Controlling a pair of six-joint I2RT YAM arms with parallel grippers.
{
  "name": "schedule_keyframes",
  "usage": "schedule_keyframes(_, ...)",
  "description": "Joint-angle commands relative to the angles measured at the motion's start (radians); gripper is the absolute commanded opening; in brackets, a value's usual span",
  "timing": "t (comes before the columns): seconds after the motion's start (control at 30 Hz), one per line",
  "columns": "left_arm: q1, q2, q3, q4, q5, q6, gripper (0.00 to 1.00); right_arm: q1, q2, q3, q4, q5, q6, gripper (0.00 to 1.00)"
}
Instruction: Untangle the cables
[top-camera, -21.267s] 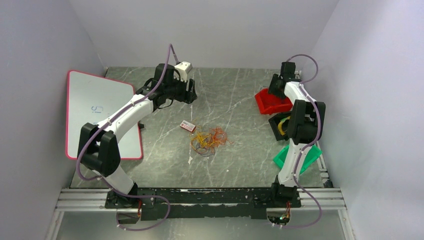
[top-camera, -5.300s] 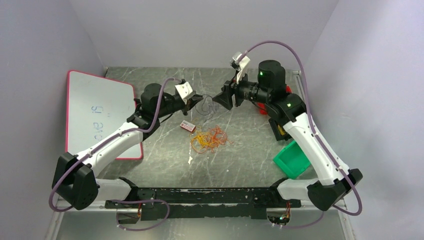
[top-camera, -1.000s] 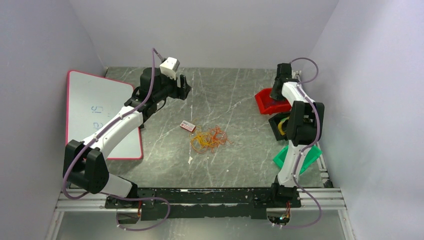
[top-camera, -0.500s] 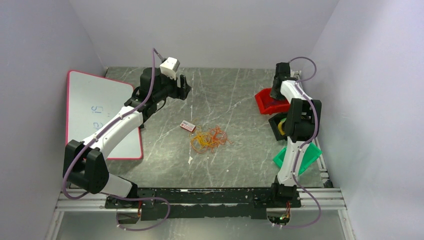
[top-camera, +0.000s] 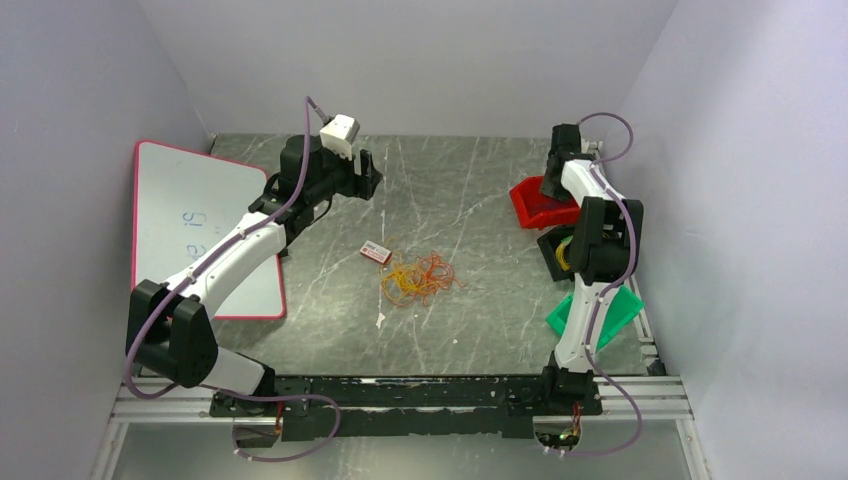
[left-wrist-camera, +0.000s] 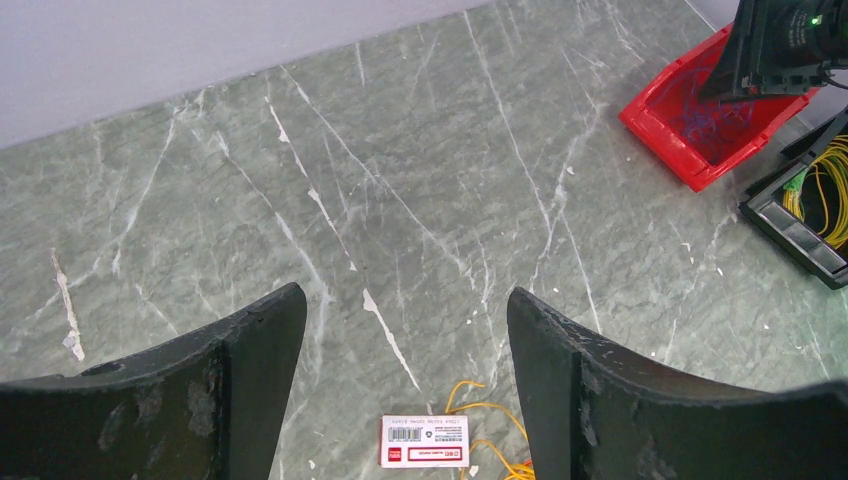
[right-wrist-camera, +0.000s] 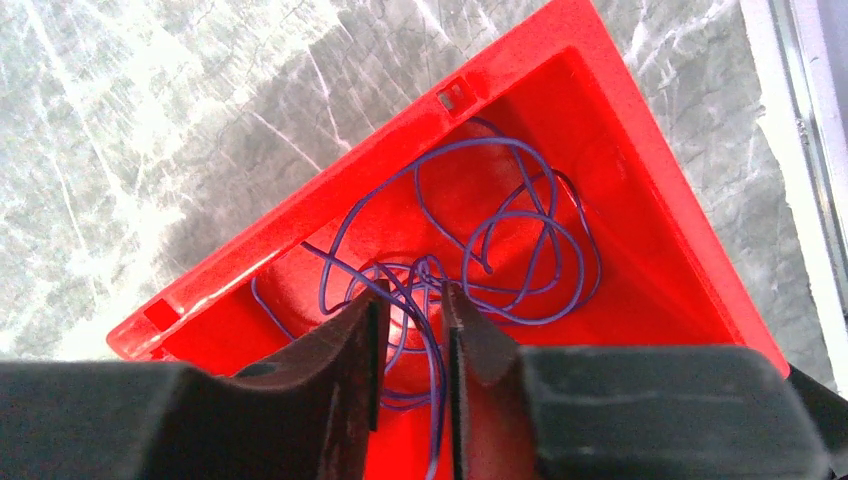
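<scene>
Sprawling in a loose clump near the middle of the grey marbled table (top-camera: 480, 190), the cables (top-camera: 418, 279) are lying as a knot of orange, yellow and red loops. The heap is stretching a little more across the table, left to right, than front to back. One thin end is poking out toward the right side. Otherwise the loops are curling every way, and I cannot give them one heading. Neither arm is touching them.

A small white card (top-camera: 376, 252) is lying flat at a slant just beside the clump, on its far left. The left wrist view is showing a barcode and a red strip on it, but the print is too small to read.

The left gripper (top-camera: 366, 178) is hovering over bare table well behind the card, its two fingers spread wide with nothing between them. The right gripper (right-wrist-camera: 410, 300) is hanging over a red bin (right-wrist-camera: 620, 150) at the far right, its fingers drawn close with only a narrow slit. Strands of a purple wire (right-wrist-camera: 510, 240) coiled in the bin are showing in that slit, and I cannot tell whether they are being pinched.

A whiteboard (top-camera: 170, 270) on the left is carrying a few blue marks I cannot read. Near the red bin, a black bin (top-camera: 553, 255) is holding yellow wire, and a green bin (top-camera: 620, 310) is sitting nearer the front.
</scene>
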Motion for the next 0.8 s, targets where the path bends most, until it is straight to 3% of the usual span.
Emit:
schedule_keyframes(0.0, 0.002, -0.033, -0.003, 0.013, -0.012, 0.013, 0.78, -0.007, -0.073, 0.034, -0.001, 0.001, -0.014, 0.32)
schedule_keyframes(0.27, 0.003, -0.025, 0.004, 0.006, -0.015, 0.01, 0.77, -0.007, -0.174, 0.018, -0.013, 0.032, -0.032, 0.45)
schedule_keyframes(0.43, 0.002, -0.03, -0.004, 0.013, -0.018, 0.011, 0.77, -0.007, -0.244, -0.013, -0.006, 0.04, -0.031, 0.48)
schedule_keyframes(0.77, 0.002, -0.026, 0.002, 0.0, -0.067, -0.008, 0.76, 0.02, -0.476, -0.139, 0.079, -0.302, -0.024, 0.49)
